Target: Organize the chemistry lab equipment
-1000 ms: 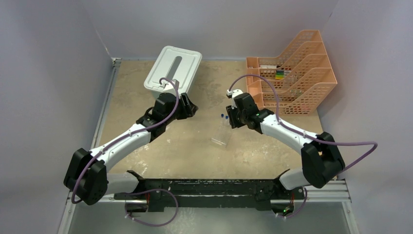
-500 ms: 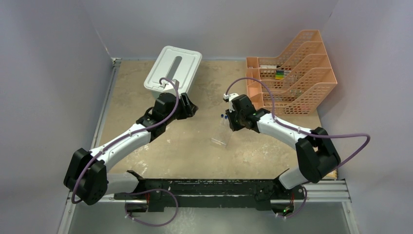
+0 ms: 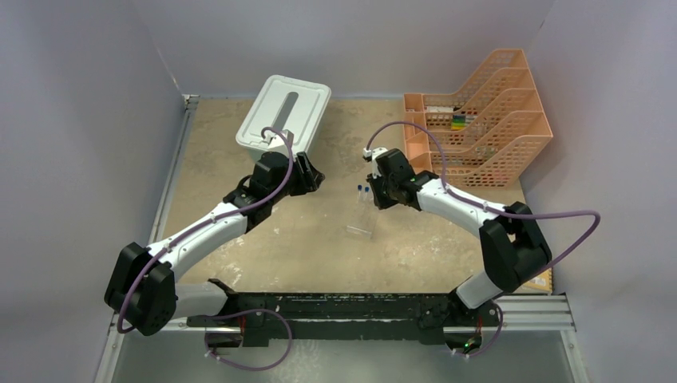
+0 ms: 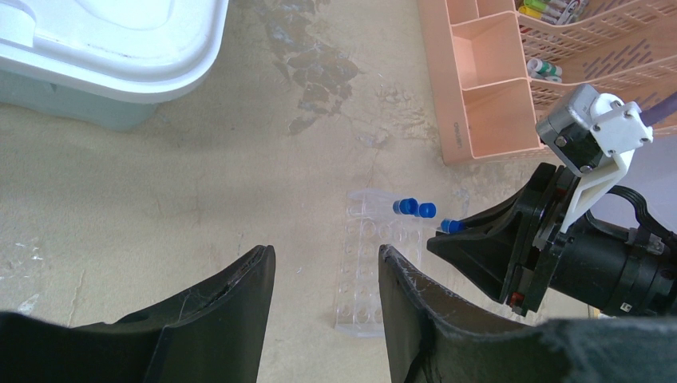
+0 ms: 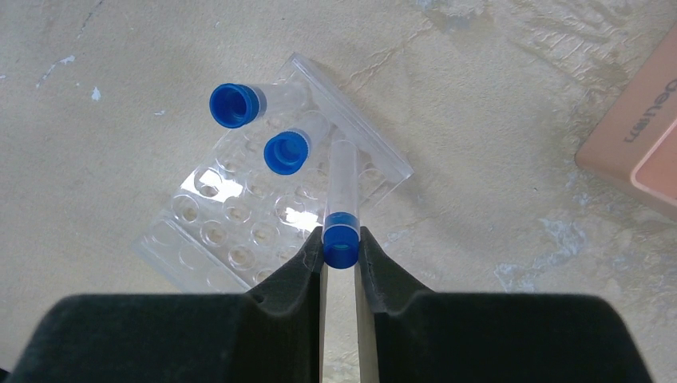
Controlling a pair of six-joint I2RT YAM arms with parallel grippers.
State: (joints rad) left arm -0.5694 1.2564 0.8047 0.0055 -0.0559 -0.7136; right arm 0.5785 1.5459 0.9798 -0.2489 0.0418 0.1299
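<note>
Top external view: the sandy bench carries a white lidded bin at the far left and an orange mesh tiered tray at the far right. The clear rack lies on the bench's middle, between the two arms and well apart from both containers.

The left claw hangs near the bin's front corner, its fingers spread and holding nothing. The right claw hovers over the rack's far end, pinching a blue-capped tube by its cap. The tube's clear end points down at the rack's end row; I cannot tell whether it sits in a well. Two more blue-capped tubes stand in that end of the rack, just beside it.
</note>
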